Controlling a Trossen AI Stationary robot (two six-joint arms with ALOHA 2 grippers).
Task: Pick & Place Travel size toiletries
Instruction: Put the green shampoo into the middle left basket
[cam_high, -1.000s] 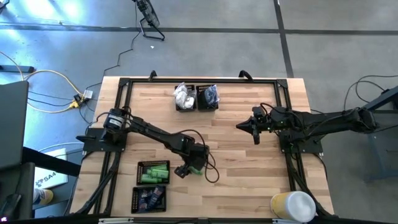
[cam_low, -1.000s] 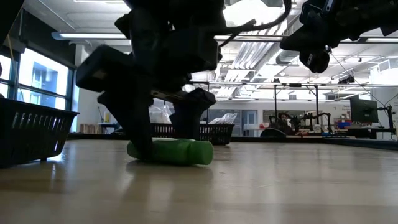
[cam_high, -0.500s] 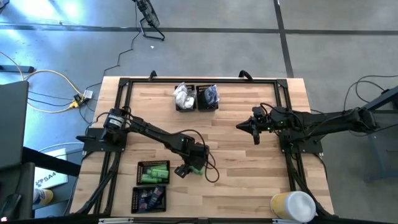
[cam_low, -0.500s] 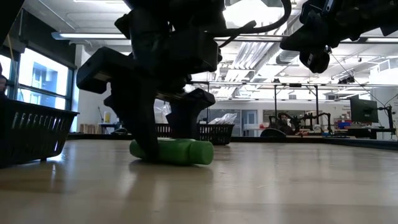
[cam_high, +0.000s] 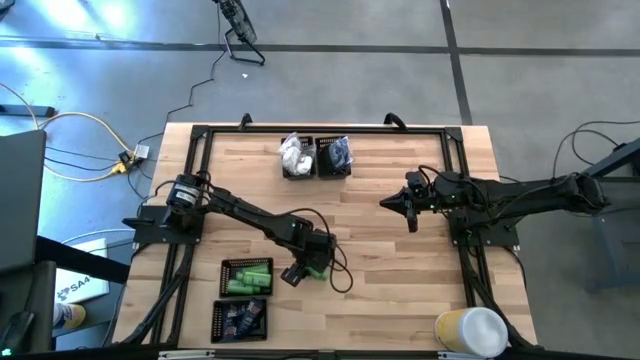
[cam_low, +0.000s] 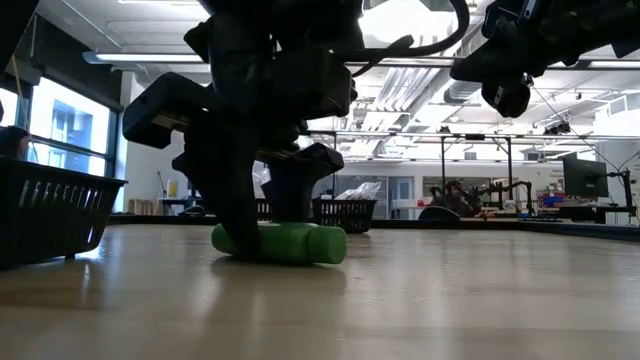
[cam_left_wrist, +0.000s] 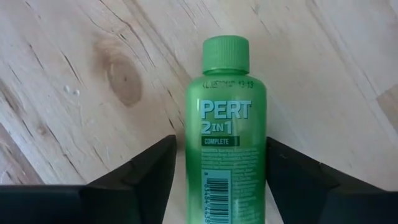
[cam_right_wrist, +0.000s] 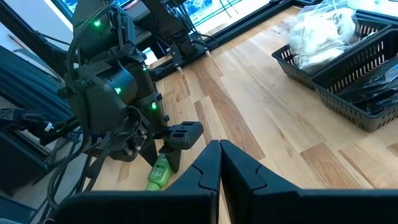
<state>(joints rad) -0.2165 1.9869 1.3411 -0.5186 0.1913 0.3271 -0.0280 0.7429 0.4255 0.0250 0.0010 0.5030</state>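
Left gripper (cam_left_wrist: 225, 186) is down at the table with its 2 fingers (cam_left_wrist: 146, 171) standing apart, 1 on each side of the green bottle (cam_left_wrist: 226, 130). Bottle lies flat on the table (cam_left_wrist: 74, 56), body between the fingers and cap pointing forward past the fingertips. Whether the pads touch its sides cannot be told from the wrist view; no grip is made yet, by my reading. Right gripper (cam_right_wrist: 219, 163) waits raised over the table's right side, fingers pressed together, holding nothing.

Risks, as judgement:
- Round, smooth bottle: if 1 finger meets it first, it may roll or skid sideways out of the gap.
- Fingers sit toward the bottle's base end, so a lift could let the cap end droop or pivot.
- Fingertips are at the wood; pressing lower would scrape.

Room: open wood ahead of and to the right of the left gripper. To its left, just beside it, is the tray of green bottles (cam_high: 247, 278); the navy-tube tray (cam_high: 240, 318) sits in front of that, toward the near edge. A short carry, but the tray wall must be cleared. The 2 far trays (cam_high: 316, 157) and the right arm are well apart.
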